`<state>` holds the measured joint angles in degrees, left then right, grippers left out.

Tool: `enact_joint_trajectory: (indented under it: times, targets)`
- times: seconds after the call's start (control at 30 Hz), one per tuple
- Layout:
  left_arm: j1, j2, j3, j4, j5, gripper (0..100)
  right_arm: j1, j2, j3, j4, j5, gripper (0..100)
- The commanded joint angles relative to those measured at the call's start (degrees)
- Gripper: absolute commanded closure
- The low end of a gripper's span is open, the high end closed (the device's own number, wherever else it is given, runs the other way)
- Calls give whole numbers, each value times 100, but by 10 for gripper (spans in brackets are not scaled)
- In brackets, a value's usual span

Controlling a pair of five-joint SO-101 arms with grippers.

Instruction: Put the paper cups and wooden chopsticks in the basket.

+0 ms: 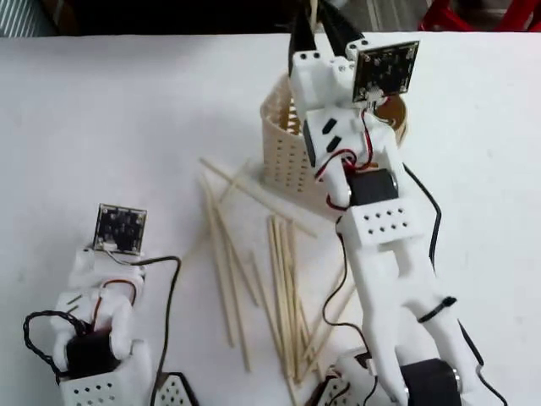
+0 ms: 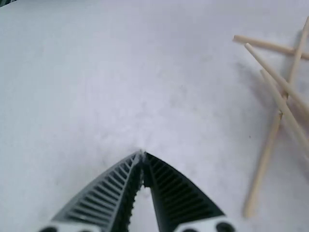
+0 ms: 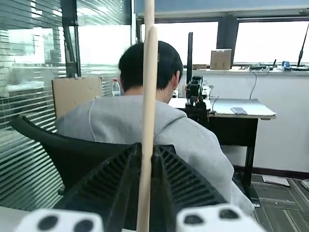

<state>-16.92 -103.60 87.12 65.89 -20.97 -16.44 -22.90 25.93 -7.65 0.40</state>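
Note:
My right gripper (image 3: 146, 147) is shut on two wooden chopsticks (image 3: 149, 87), which stand upright between its fingers. In the high view this gripper (image 1: 319, 32) hangs over the far side of the cream lattice basket (image 1: 283, 152). A brown round rim (image 1: 392, 110), apparently a paper cup, shows in the basket behind the wrist camera. Several loose chopsticks (image 1: 283, 288) lie scattered on the white table in front of the basket. My left gripper (image 2: 143, 153) is shut and holds nothing, its tips on or just above bare table, with a few chopsticks (image 2: 282, 92) off to one side.
The left arm (image 1: 101, 321) sits at the near left corner of the table (image 1: 101, 135). The right arm (image 1: 389, 279) stretches from the near edge up to the basket, over part of the chopstick pile. Cables trail beside both arms.

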Motion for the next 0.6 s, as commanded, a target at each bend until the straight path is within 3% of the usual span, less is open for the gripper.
enact_joint_trajectory:
  times: [0.0, 0.23, 0.57]
  targets:
    - [-31, -66, -18, -141, -53, 976, 84, -4, 387, -708, 0, 981]
    - [-22, -66, -18, -141, -53, 976, 75, -233, 1415, -462, 0, 981]
    - [-22, -66, -9, -141, -44, 976, 48, -673, 571, 1974, -53, 865]
